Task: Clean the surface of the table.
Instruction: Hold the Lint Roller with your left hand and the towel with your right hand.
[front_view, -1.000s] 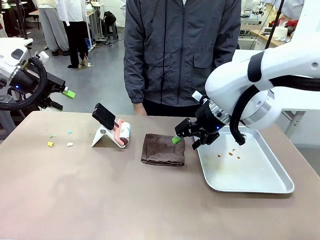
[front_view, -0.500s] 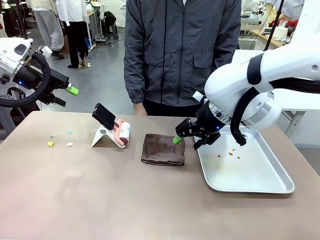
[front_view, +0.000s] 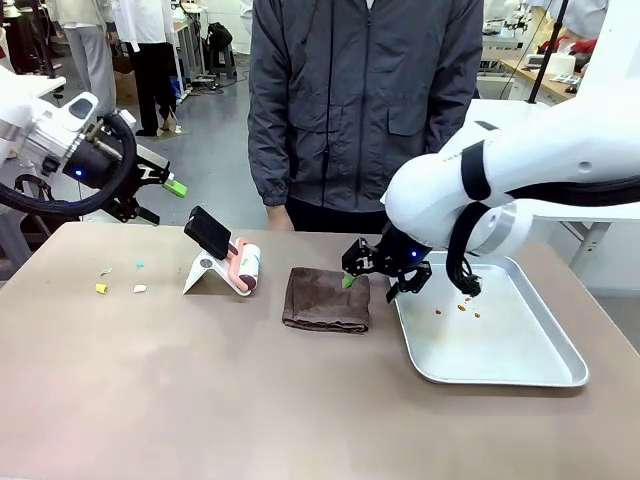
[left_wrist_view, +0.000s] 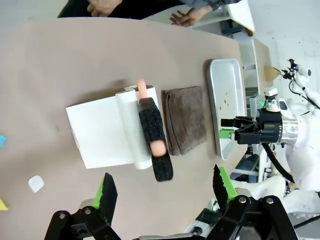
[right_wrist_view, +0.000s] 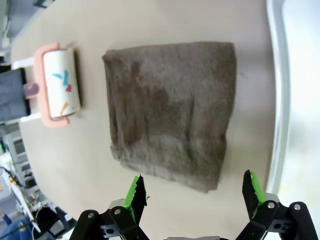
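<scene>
Near the far edge of the table (front_view: 200, 400), about the middle, the folded cloth (front_view: 327, 298) lies just beside the tray (front_view: 500, 380). The right gripper (front_view: 372, 285) hangs over the cloth's right part, jaws wide apart and empty. The left gripper (front_view: 163, 202) is in the air by the far left corner, jaws also apart, holding nothing. The scraps (front_view: 101, 289) lie near that corner, so the table top is not yet wiped. I think the main risk is a shallow pinch: the jaws may catch only the top layer, so the cloth unfolds and drags. A jaw could also strike the tray rim, or the cloth may push the roller (front_view: 247, 268) off its stand.
</scene>
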